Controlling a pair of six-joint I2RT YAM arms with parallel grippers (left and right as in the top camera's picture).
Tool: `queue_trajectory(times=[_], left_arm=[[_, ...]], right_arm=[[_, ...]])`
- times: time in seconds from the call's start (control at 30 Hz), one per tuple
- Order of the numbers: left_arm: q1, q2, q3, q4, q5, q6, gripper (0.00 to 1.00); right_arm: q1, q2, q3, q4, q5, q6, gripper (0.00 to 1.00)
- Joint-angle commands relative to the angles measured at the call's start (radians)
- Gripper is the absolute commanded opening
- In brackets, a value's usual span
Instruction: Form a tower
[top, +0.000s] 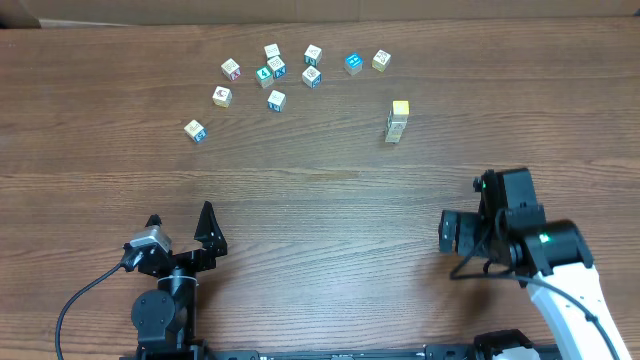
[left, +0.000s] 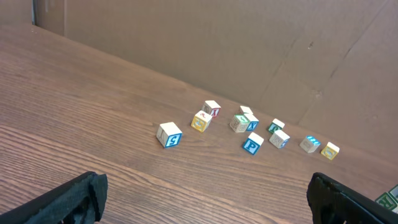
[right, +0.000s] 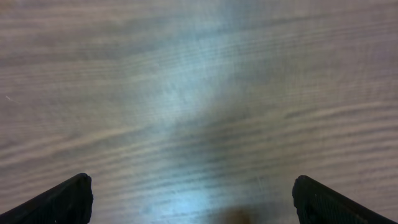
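Note:
The tower (top: 397, 121) stands on the table at the back right, a narrow stack of pale printed cubes with a plain yellow cube (top: 400, 108) on top. My right gripper (top: 478, 212) hovers in front of it and to its right, well apart from it. It is open and empty, and in the right wrist view the right gripper (right: 191, 190) shows only blurred wood between its fingers. My left gripper (top: 180, 220) rests near the front left. The left gripper (left: 204, 193) is open too, with bare table between its fingers.
Several loose cubes with coloured picture faces (top: 275, 70) lie scattered at the back, left of the tower. In the left wrist view these loose cubes (left: 249, 127) sit ahead, before a brown cardboard wall (left: 249, 43). One cube (top: 195, 130) lies nearest the left arm.

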Motion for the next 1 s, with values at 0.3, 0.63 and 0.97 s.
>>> queue_trajectory(times=[0.3, 0.63, 0.97], left_arm=[[-0.003, -0.008, -0.003, 0.002, 0.005, -0.006, 1.0], [-0.003, -0.008, -0.003, 0.002, 0.005, -0.006, 0.99], [-0.003, -0.008, -0.003, 0.002, 0.005, -0.006, 1.0]], right_arm=[[0.005, -0.13, -0.243, 0.215, 0.002, 0.003, 1.0], [0.005, -0.11, -0.253, 0.215, 0.002, 0.003, 1.0], [0.005, -0.105, -0.294, 0.244, 0.002, 0.003, 1.0]])
